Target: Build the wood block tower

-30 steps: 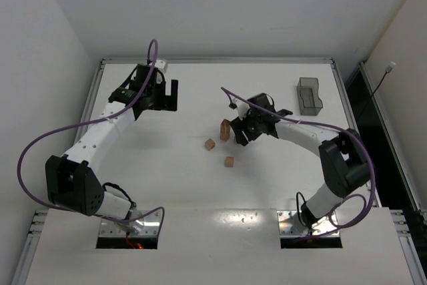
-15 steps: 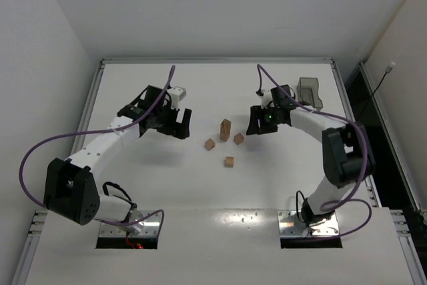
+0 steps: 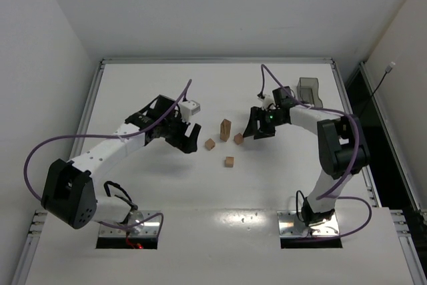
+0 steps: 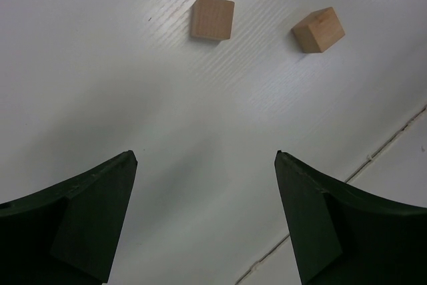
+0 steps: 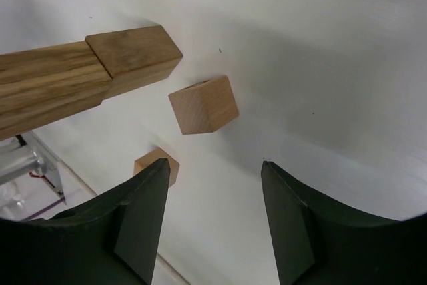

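The tower (image 3: 225, 129) stands mid-table, a long wood block on top of a cube; in the right wrist view it (image 5: 87, 75) runs in from the left. Three loose cubes lie around it: one to the left (image 3: 210, 143), one to the right (image 3: 238, 139) and one in front (image 3: 229, 161). My left gripper (image 3: 190, 139) is open and empty, just left of the cubes; two cubes (image 4: 212, 18) (image 4: 318, 29) lie ahead of its jaws (image 4: 205, 155). My right gripper (image 3: 254, 129) is open and empty, right of the tower, with a cube (image 5: 203, 105) ahead of it (image 5: 215, 163).
A dark translucent bin (image 3: 308, 91) stands at the back right, behind the right arm. A third cube (image 5: 157, 163) shows partly behind the right gripper's left finger. The white table (image 3: 167, 191) has raised metal edges at the left, back and right.
My left arm has swung from the far left in towards the cubes. My right gripper has turned, still just right of the tower, and stands open.
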Motion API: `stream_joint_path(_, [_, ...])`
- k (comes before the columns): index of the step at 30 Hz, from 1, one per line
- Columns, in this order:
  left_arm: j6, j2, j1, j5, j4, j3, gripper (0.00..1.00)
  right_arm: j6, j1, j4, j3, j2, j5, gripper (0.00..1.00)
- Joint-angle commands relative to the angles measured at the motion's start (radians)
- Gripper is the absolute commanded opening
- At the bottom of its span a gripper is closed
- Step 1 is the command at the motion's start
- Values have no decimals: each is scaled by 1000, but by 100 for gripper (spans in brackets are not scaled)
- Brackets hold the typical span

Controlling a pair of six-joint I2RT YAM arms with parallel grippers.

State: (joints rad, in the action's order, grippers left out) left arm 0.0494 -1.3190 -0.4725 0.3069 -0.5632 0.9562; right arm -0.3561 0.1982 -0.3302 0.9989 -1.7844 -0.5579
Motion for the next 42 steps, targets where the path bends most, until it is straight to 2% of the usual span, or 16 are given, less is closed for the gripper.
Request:
stream_joint_path(1, [-19, -6, -2, -3, 32, 29, 82, -35, 0, 25, 52, -33, -71, 55])
stream_joint_path(8, [-19, 3, -2, -32, 32, 38, 82, -55, 9, 5, 98, -110, -111, 67])
stream_joint_path(22, [-10, -6, -2, -60, 32, 38, 82, -53, 73, -81, 188, -158, 13, 67])
stream_joint_path(42, [0, -6, -2, -88, 32, 38, 80, -93, 161, -193, 267, -158, 346, 63])
